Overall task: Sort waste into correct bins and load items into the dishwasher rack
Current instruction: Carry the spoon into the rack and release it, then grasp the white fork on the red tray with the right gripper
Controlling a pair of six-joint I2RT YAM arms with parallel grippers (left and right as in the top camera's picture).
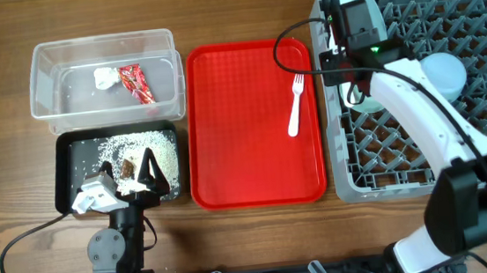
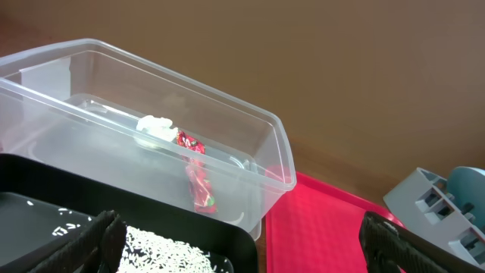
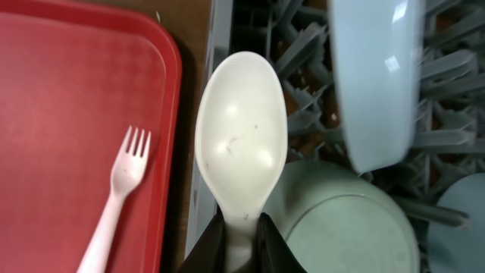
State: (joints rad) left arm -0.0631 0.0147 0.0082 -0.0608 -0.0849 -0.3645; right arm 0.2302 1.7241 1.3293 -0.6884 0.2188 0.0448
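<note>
Right gripper: pressed nearly together, pinching the white plastic spoon by the neck just below the bowl, spoon bowl pointing away from the fingers. Held above the left wall of the dishwasher rack, between the edge of the red serving tray and the pale green bowl. Light blue plate standing just beyond. Not yet seated among the pegs.

Left gripper: spread wide, holding nothing, over the black tray of rice-like crumbs. Red snack wrapper and white tissue already in the clear tub. White fork lying on the red serving tray, untouched.

Risks, as judged:
- Pivot or slip of the spoon in so short a pinch on smooth plastic.
- Release too near the rack wall: likely fall onto the strip of table between tray and rack.
- Release flat over the grid: possible drop through an opening, or crooked lodging.
- Lowering without clearance: knock against the green bowl or the plate, perhaps tipping the plate.
</note>
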